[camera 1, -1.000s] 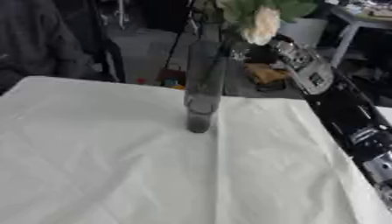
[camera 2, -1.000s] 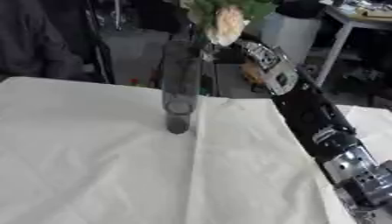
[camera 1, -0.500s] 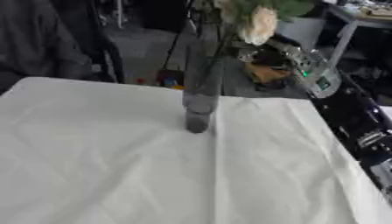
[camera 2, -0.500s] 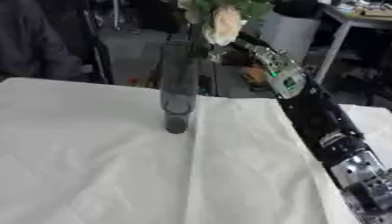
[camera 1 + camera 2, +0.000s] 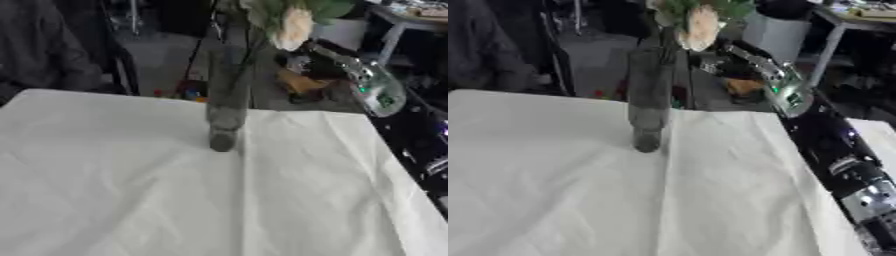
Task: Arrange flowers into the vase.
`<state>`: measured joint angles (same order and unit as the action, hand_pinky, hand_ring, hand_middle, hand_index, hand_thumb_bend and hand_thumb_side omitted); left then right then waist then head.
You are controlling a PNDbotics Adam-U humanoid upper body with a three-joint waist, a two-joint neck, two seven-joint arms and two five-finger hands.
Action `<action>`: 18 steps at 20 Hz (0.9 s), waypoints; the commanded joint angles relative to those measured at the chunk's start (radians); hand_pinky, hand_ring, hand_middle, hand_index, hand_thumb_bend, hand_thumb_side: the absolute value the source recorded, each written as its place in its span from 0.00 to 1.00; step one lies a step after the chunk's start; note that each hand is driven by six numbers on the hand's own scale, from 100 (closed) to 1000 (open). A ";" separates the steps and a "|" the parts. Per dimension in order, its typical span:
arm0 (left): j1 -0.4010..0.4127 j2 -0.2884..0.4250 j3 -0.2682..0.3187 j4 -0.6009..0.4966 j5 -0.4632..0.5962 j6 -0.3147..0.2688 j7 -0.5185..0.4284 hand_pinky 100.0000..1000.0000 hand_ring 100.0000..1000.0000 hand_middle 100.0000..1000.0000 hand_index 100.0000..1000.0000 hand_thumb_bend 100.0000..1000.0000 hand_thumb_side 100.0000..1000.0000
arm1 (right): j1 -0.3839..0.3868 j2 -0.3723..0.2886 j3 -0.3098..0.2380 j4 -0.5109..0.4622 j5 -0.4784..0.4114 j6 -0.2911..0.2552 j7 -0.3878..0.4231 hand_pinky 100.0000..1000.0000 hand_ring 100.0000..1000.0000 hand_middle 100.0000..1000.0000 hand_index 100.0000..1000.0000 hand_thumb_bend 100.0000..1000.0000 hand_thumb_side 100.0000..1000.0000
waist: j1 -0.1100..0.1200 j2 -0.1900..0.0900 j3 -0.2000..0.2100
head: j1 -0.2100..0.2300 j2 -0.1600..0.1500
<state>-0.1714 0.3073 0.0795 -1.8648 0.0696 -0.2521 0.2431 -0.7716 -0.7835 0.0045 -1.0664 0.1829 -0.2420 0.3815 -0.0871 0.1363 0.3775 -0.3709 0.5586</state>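
Note:
A tall, clear glass vase point(image 5: 649, 107) stands upright on the white tablecloth point(image 5: 562, 190), near its far edge. A cream flower point(image 5: 703, 25) with green leaves point(image 5: 325, 7) rises out of the vase's top. My right arm point(image 5: 826, 145) reaches from the lower right up toward the flower. Its hand point(image 5: 721, 59) is dark and blurred, just right of the vase's upper part and below the bloom. Whether it touches the stem is not visible. My left hand does not show in either view.
The cloth-covered table ends just behind the vase. Beyond it are a dark floor, black stands point(image 5: 118, 55) and an orange-brown object point(image 5: 302, 82). A white table leg point(image 5: 824, 55) stands at the far right.
My right forearm has drifted slightly right, away from the flower. The vase and the flower stay where they were.

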 commanded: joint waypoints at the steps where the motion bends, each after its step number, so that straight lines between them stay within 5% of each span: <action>1: -0.003 0.008 0.013 -0.014 -0.005 -0.002 0.007 0.65 0.58 0.58 0.79 0.32 0.07 | 0.000 -0.056 -0.021 -0.034 -0.031 0.004 -0.008 1.00 1.00 0.94 0.96 0.34 0.78 | 0.008 -0.014 -0.007 | 0.004 0.003; 18: 0.003 0.015 0.060 -0.019 -0.046 0.007 0.059 0.65 0.58 0.58 0.79 0.31 0.08 | 0.245 -0.122 -0.090 -0.300 -0.196 0.028 -0.065 1.00 1.00 0.90 0.94 0.27 0.76 | 0.020 -0.003 -0.096 | 0.077 0.009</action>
<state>-0.1639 0.3073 0.1259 -1.8649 0.0329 -0.2454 0.2933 -0.5179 -0.8540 -0.0628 -1.3220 0.0103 -0.2157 0.3276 -0.0719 0.1427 0.2804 -0.3026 0.5617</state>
